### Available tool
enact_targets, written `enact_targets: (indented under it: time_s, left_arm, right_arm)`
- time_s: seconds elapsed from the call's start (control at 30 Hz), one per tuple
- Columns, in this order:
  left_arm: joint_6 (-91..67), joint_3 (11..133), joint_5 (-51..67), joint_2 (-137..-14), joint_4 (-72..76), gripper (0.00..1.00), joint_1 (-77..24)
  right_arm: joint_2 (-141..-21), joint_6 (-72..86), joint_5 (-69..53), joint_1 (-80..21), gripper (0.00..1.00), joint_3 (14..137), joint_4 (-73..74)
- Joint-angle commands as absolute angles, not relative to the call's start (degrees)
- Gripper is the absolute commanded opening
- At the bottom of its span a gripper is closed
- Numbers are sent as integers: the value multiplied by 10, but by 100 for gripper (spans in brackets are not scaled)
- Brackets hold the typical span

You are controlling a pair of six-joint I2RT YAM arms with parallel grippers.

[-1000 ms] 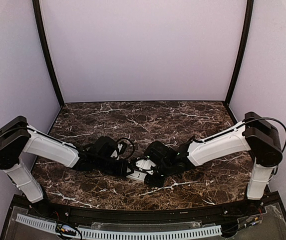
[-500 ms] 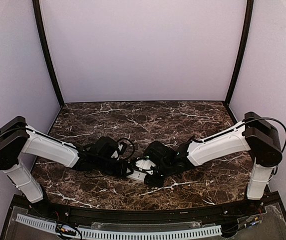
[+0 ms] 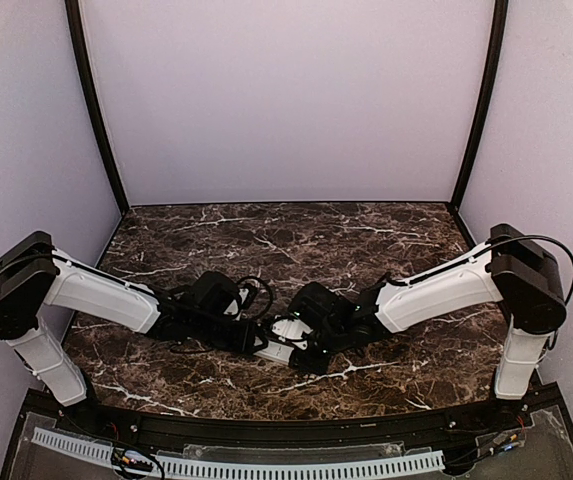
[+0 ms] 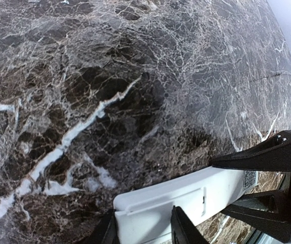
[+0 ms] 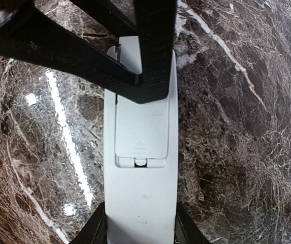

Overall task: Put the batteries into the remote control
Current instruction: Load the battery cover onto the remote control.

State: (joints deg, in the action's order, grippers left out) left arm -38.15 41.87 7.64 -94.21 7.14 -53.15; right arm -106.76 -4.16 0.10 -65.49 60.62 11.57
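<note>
Little has moved since the earlier frames: both arms hold near-identical poses at the table's near centre. Item: slim white plastic rectangular remote control [image 3: 280, 334], held low over the dark brown, white-veined marble-patterned table [image 3: 366, 235] between the two arms, back face upward; whether it touches the surface cannot be told. Item: left gripper [image 4: 142, 231], black two-finger type, jaws drawn in at one end of the remote control, one finger over the battery cover and the other beyond the remote's end. Item: right gripper [image 5: 140, 231], same type, jaws likewise drawn in on the opposite end, fingers pressed against both long edges. In the right wrist view the left gripper's black fingers cross over the far end of the remote control. Item: white rectangular plastic battery cover [image 5: 140, 129], set in the back face, with a small raised arrow and a latch notch at its near edge; it appears slid partway toward the far end, leaving a gap at its near edge, though its far end is hidden under the left gripper. Batteries: none visible in any view, on the table or in a gripper. Progress, as a judgement: the remote control is secured and turned compartment-side up, but the cover is only partly open. Whether cells already sit inside cannot be told; if not, full opening, loading and closing all remain.
</note>
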Motion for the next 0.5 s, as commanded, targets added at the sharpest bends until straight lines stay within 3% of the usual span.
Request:
enact_targets:
  time_s: [0.0,0.47]
  left_arm:
    - [-368,418,78,-962,37,36,-537]
    - [-363,432,58,-959,12,38,-540]
  right_arm:
    - [-1095,-44,39,-655,27,598,61]
    - [-1096,-42,40,-656,25,598,65]
